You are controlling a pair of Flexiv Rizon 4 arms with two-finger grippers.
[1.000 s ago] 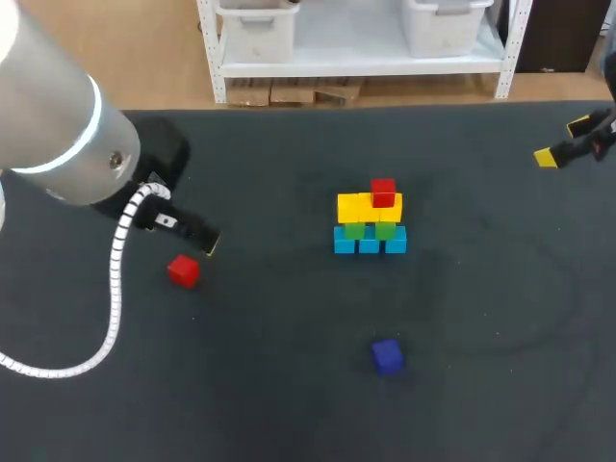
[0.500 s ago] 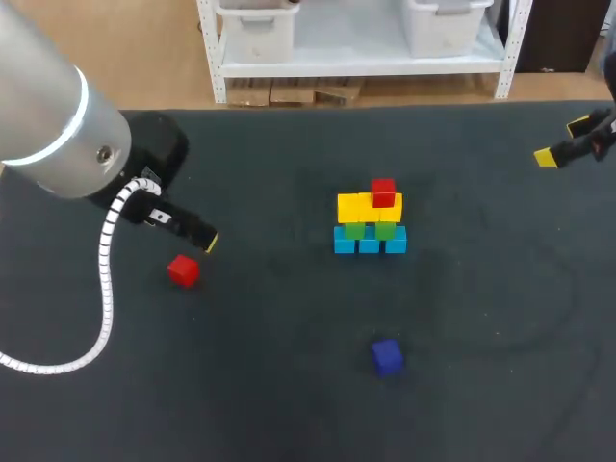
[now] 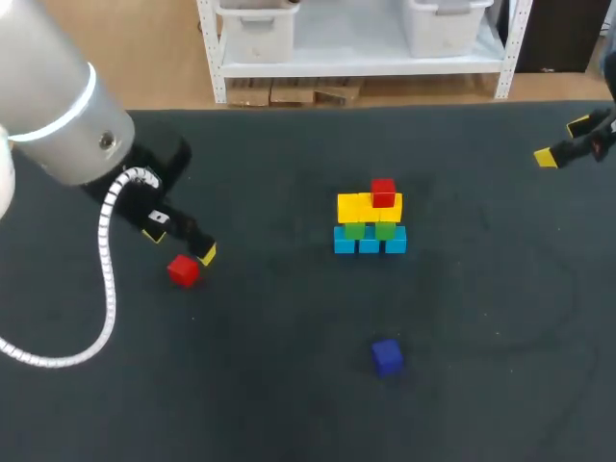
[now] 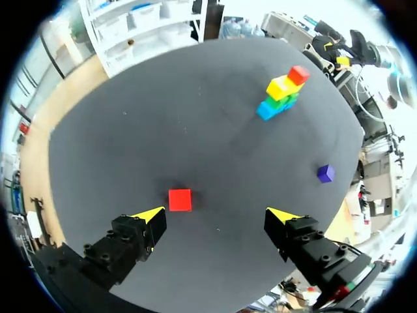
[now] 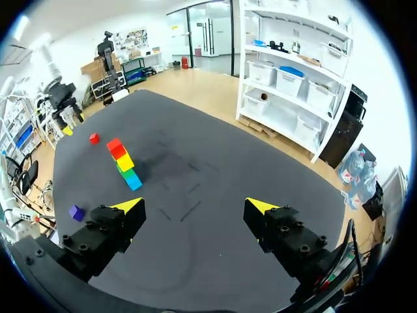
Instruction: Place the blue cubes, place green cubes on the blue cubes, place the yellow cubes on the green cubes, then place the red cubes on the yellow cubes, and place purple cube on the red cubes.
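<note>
The stack (image 3: 370,219) is standing mid-table: a blue cube row (image 3: 370,242), green cubes (image 3: 371,230), yellow cubes (image 3: 358,207) and a top red cube (image 3: 383,192). A loose red cube (image 3: 183,270) is lying just ahead of the left gripper (image 3: 181,245), whose fingers are spread wide. The purple cube (image 3: 387,356) is lying well apart. The right gripper (image 3: 562,141) is hovering released at the table's far right.

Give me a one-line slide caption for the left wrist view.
Open left gripper with a loose red cube just ahead; the unfinished stack and purple cube lie farther off.
</note>
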